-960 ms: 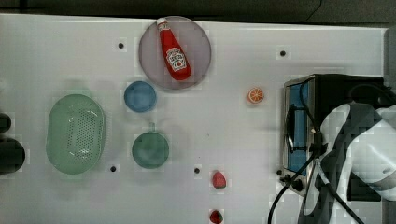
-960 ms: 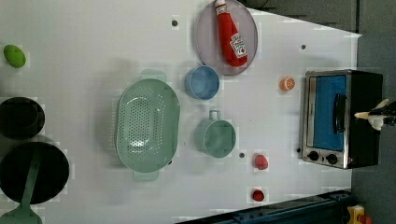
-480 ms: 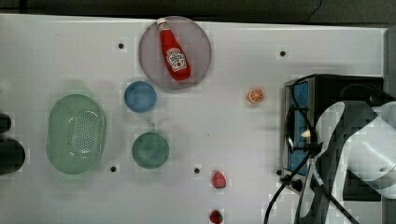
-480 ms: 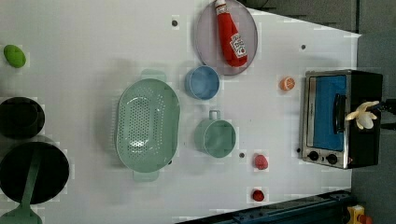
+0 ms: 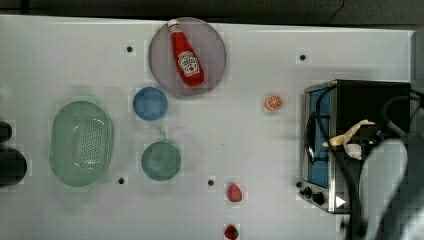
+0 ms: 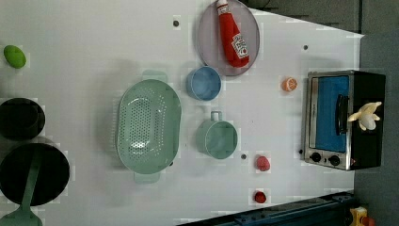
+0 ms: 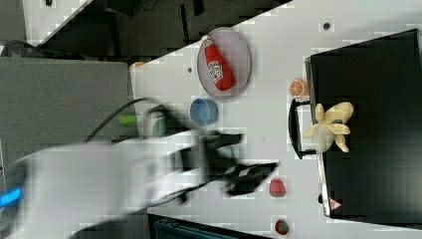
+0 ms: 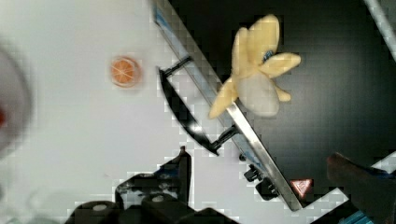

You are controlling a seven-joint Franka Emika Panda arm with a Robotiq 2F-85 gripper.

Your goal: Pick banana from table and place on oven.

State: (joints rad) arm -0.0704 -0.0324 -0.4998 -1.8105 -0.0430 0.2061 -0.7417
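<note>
We find the banana (image 7: 331, 127) lying on the black top of the oven (image 7: 370, 124), close to the front edge above the door handle, at the right of the right view; one of its stubby fingers pokes out past that edge, as the wrist view shows (image 8: 256, 70). In the left view the banana (image 6: 366, 114) sits at the right edge of the frame on the oven (image 6: 346, 120), and nothing grips it. The gripper (image 7: 251, 175) appears in the lower middle of the right view, blurred, hanging high above the oven and apart from the banana; its jaws stand wide open and hold nothing. The white arm stretches from it toward the right view's lower left. In the top view the arm's pale bulk and dark cables fill the lower right corner, partly covering the oven (image 5: 370, 100). Moving outward, we see an orange slice (image 5: 273, 102) on the table just left of the oven door in the top view. A round grey plate (image 5: 210, 45) at the upper middle of the top view carries a red ketchup bottle (image 5: 185, 53) lying on its side. Below it stand a blue bowl (image 5: 150, 103) and a green cup (image 5: 161, 160), both empty, and at the left a green colander (image 5: 81, 143), also empty. Two strawberries (image 5: 233, 192) lie near the bottom middle.
</note>
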